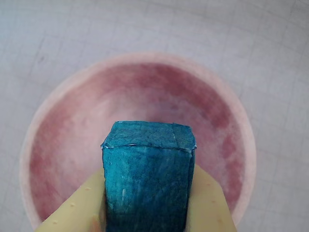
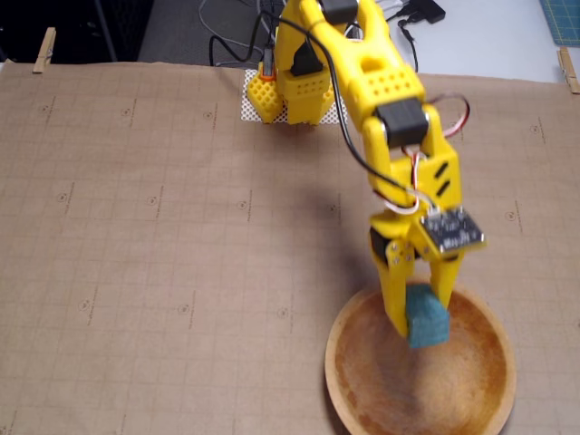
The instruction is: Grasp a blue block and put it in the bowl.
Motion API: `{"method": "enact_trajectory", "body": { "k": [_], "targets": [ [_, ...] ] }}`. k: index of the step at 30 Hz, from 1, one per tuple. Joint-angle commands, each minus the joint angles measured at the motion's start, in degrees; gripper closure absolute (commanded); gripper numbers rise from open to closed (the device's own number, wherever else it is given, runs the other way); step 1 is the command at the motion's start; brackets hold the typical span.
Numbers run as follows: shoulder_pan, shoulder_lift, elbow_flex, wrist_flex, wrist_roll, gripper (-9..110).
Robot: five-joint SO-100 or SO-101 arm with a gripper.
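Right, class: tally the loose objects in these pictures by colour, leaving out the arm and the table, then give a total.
Teal-blue: 1, the small teal-blue foam-like block, held between the fingers of the yellow gripper.
Orange-brown: 1, the round shallow wooden bowl below it.
Total: 2

A table was covered with gridded brown paper (image 2: 163, 236), clipped by clothespins (image 2: 43, 50); cables (image 2: 227, 23) were strewn behind.

Clearance: gripper (image 2: 419, 319) with blue block (image 2: 427, 317) clamped between its fingers hangs over the bowl (image 2: 362, 313), interior bare and unobstructed; brown gridded mat (image 2: 163, 245) lies open all around; only the arm's base (image 2: 294, 95) stands behind.
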Motion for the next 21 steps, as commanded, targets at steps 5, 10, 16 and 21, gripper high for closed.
{"method": "enact_trajectory", "body": {
  "k": [5,10,16,21],
  "targets": [
    [-0.5,-5.4,-7.4,-4.3,-0.7,102],
    [-0.5,-9.6,-9.9,-4.2,-0.7,102],
    [-1.2,-11.7,-11.1,-4.3,0.0,93],
    [-1.8,-11.7,-11.1,-4.7,0.3,80]
  ]
}}
